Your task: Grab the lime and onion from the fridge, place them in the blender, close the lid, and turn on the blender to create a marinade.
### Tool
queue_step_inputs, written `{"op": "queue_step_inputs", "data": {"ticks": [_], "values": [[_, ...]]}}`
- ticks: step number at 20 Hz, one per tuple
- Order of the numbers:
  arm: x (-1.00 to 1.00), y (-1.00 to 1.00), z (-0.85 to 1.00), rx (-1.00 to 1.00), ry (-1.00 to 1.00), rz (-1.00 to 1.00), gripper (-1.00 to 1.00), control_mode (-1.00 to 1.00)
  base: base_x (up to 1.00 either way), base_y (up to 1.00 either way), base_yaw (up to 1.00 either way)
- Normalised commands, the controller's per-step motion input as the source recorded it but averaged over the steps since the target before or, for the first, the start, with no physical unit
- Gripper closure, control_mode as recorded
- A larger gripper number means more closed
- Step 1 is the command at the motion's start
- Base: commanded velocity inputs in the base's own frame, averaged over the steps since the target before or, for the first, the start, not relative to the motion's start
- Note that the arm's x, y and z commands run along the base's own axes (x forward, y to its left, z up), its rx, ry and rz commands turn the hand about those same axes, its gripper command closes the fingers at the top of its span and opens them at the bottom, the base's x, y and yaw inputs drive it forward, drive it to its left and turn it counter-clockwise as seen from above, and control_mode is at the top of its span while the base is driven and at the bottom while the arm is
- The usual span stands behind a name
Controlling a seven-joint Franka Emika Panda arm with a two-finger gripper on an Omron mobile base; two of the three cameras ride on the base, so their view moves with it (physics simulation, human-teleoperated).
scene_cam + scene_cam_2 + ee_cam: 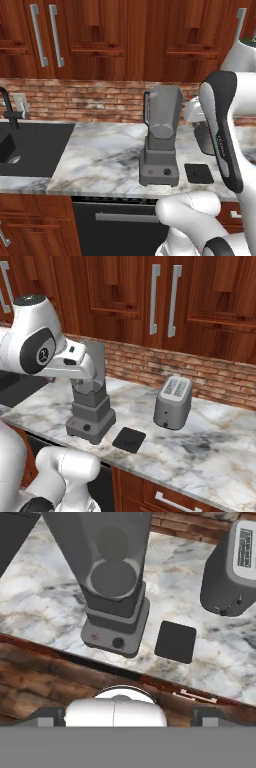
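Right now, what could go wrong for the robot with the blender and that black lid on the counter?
1. The lid lies flat on the counter, right beside the blender, so the wide-open claw may bump the blender when reaching for it.
2. The toaster stands close on the other side, and a swinging arm might knock it.
3. The blender jar looks empty, so closing it now would probably leave out the lime and onion.

Reddish-brown wooden upper cabinets (110, 35) with long silver bar handles (37, 35) were hung above a red brick backsplash (85, 102). Below it, a grey-veined white marble counter (100, 155) was laid out, with a black sink (30, 147) and dark faucet (10, 112) set into its left end. A squat silver toaster (172, 402) was parked further right.
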Motion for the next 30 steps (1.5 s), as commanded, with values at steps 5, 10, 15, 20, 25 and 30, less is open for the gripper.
{"op": "queue_step_inputs", "data": {"ticks": [5,10,15,20,25,30], "values": [[-0.17,-0.49,-0.14,-0.01,-0.29,0.03,-1.0,-1.0,0.0,0.0,0.0],[0.0,-0.02,0.0,0.0,-0.03,0.0,-1.0,-1.0,0.0,0.0,0.0],[-0.05,-0.03,0.0,0.0,0.0,0.0,-1.0,1.0,-0.1,-0.15,0.0],[0.0,0.0,0.0,0.0,0.0,0.0,-1.0,1.0,-0.28,-0.65,0.12],[0.0,0.0,0.0,0.0,0.0,0.0,-1.0,1.0,-0.63,-0.81,0.41],[0.0,0.0,0.0,0.0,0.0,0.0,-1.0,1.0,-0.99,-0.59,0.74]]}}
